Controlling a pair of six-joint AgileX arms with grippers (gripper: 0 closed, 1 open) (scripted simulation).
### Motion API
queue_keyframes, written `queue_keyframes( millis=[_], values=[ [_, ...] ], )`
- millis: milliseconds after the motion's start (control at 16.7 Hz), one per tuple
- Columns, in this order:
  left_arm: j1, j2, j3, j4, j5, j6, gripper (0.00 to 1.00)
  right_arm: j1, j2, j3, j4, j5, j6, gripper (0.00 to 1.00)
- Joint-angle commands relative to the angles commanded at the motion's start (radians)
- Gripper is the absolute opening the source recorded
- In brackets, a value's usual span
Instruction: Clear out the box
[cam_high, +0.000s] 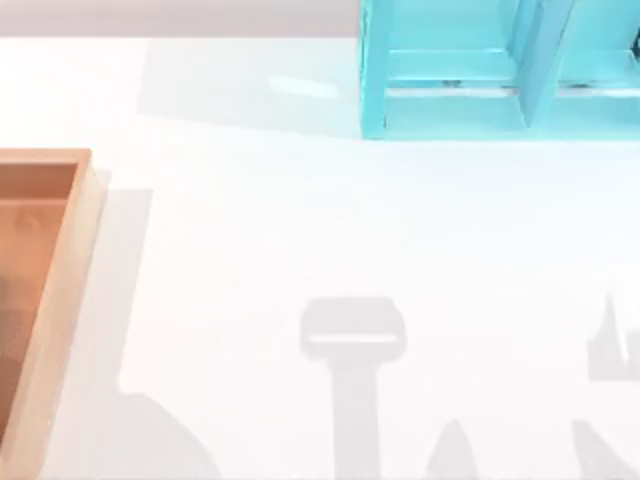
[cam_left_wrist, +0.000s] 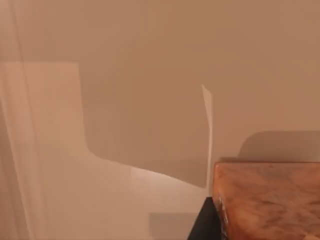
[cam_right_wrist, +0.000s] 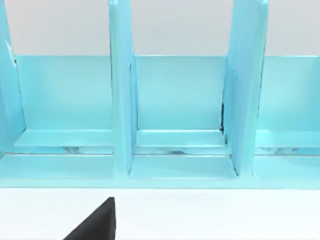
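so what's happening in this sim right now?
The left gripper has a reddish-brown block at its fingers at this moment. The wooden box sits at the table's left edge, and the part of its floor in the top view looks bare. A turquoise shelf frame stands at the far side, towards the right. The right wrist camera faces that frame's compartments; the left wrist camera looks over a corner of the box. Only arm shadows fall on the table near the front.

Your left gripper (cam_left_wrist: 204, 222) shows a flat black wedge against a reddish-brown block. Your right gripper (cam_right_wrist: 97, 222) looks equally matte black, sharp-edged
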Motion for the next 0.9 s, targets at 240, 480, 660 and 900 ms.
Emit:
queue_keyframes(
  millis=[240,480,660,900],
  values=[
    [0.0,0.0,0.0,0.0,0.0,0.0,0.0,0.0,0.0,0.0,0.0,0.0,0.0,1.0],
    [0.0,0.0,0.0,0.0,0.0,0.0,0.0,0.0,0.0,0.0,0.0,0.0,0.0,1.0],
    [-0.001,-0.003,0.002,-0.002,0.001,0.0,0.0,0.0,0.0,0.0,0.0,0.0,0.0,1.0],
    [-0.005,-0.037,0.069,-0.105,-0.002,-0.008,0.0,0.0,0.0,0.0,0.0,0.0,0.0,1.0]
  ],
)
